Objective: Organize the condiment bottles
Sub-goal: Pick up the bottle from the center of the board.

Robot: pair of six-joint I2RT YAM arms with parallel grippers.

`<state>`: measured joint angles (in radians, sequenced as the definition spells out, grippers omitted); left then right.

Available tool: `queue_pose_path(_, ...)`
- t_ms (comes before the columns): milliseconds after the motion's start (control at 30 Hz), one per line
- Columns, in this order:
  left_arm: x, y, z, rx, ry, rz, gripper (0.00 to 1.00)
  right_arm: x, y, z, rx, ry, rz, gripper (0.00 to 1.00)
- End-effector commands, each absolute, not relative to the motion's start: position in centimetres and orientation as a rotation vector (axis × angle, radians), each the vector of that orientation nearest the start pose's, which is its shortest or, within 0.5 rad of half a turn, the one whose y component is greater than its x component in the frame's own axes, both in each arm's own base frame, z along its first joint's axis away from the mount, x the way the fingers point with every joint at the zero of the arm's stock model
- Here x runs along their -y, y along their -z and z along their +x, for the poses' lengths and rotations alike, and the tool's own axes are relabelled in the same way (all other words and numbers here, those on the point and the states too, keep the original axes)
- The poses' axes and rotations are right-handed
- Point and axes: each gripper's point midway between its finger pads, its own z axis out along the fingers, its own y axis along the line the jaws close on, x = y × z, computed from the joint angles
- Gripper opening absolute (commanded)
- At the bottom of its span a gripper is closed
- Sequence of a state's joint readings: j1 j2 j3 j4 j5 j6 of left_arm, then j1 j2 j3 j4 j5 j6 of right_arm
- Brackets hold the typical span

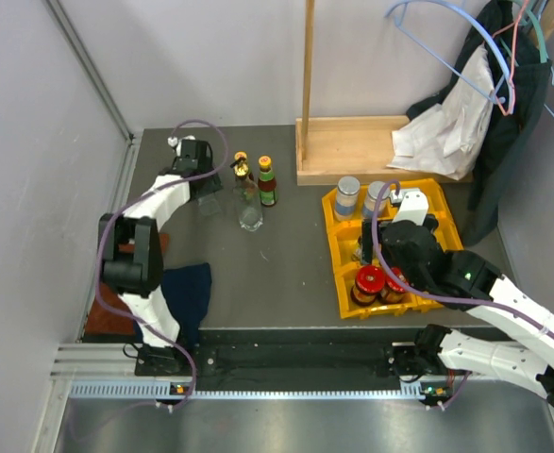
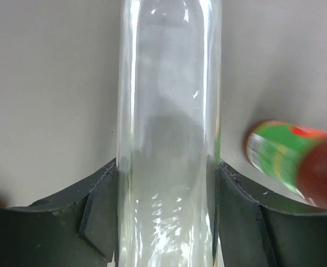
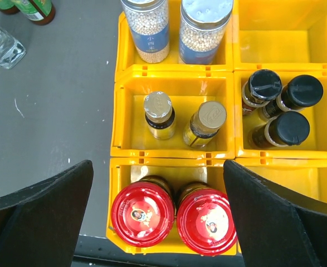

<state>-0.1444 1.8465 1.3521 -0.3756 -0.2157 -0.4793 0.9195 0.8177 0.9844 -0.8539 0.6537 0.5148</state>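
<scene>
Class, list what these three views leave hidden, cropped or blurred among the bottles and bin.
Left wrist: clear bottle, top and base cut off by the frame.
Left wrist: green-labelled bottle, blurred; label unreadable.
Top external: yellow bin, middle compartments hidden by the right arm.
Right wrist: red-lidded jars, contents hidden by lids.

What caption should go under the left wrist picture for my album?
The left end effector grips a clear glass bottle, with a green-labelled red sauce bottle beside it.

A yellow bin (image 3: 174, 158) sits below the right gripper (image 3: 157, 167) — a wooden stand (image 1: 352, 151) beyond it, dark clothes (image 1: 503, 113) to its right. A blue cloth (image 1: 187, 293) lies on the table (image 1: 295, 255), well nearer its front edge than the left gripper (image 1: 206, 193).
</scene>
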Motion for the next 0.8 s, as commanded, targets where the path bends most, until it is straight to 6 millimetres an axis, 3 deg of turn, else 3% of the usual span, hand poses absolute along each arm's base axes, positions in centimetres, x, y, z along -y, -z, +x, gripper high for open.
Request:
queue_pose_path(0,4.6,-19.1,47.1,-2.092,0.113,-0.455,0.00,-12.3,-26.4,21.1,-2.025,-0.184,-0.044,0.99)
queue_pose_path(267,5.3,-23.2,44.2,-2.023,0.197,-0.388,0.00,-12.2,-26.7,20.8,-2.014,-0.218,-0.025,0.99)
queue_pose_path(467,5.8,-28.1,41.3,-1.928,0.275,-0.340,0.00,-12.3,-27.1,20.7,-2.006,-0.240,-0.022,0.99)
queue_pose_path(633,6.6,-31.0,39.0,-1.883,0.337,-0.272,0.00,-13.5,-28.3,20.9,-1.985,-0.303,-0.040,0.99)
queue_pose_path(767,7.0,-34.8,37.0,-1.805,0.373,-0.218,0.00,-14.7,-29.1,21.3,-1.985,-0.330,-0.066,0.99)
